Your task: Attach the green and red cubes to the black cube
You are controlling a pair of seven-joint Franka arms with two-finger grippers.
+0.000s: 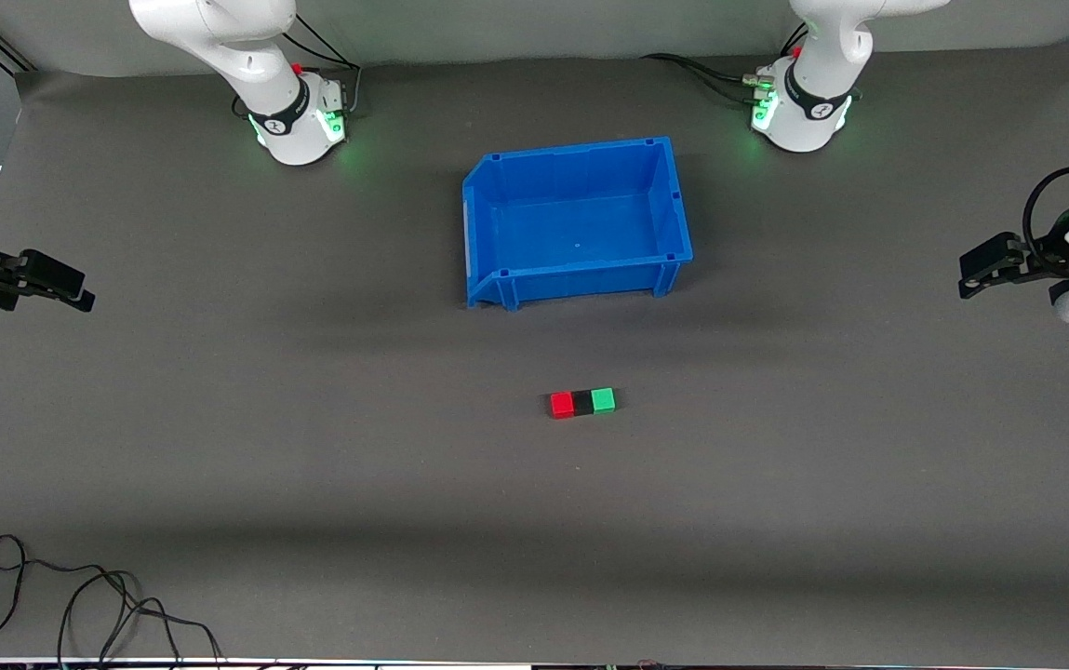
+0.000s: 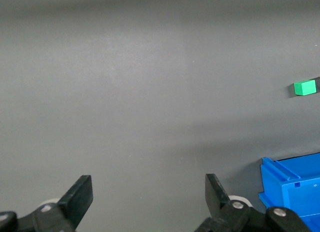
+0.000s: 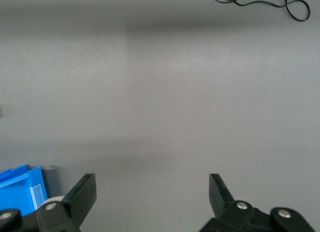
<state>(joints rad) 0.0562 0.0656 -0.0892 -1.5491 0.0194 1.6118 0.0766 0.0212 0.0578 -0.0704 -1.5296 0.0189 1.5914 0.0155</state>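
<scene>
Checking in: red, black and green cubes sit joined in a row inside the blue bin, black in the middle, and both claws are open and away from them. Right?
Not quite. The red cube, black cube and green cube lie on the table mat, nearer the front camera than the blue bin, not inside it; the front view shows this. The rest holds: black in the middle, left claw and right claw open and away.

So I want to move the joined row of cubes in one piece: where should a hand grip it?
Probably from above, one finger on each long side of the row at the black cube. The red cube and green cube flank it, so its end faces are covered, and a centred grip balances the row.
</scene>
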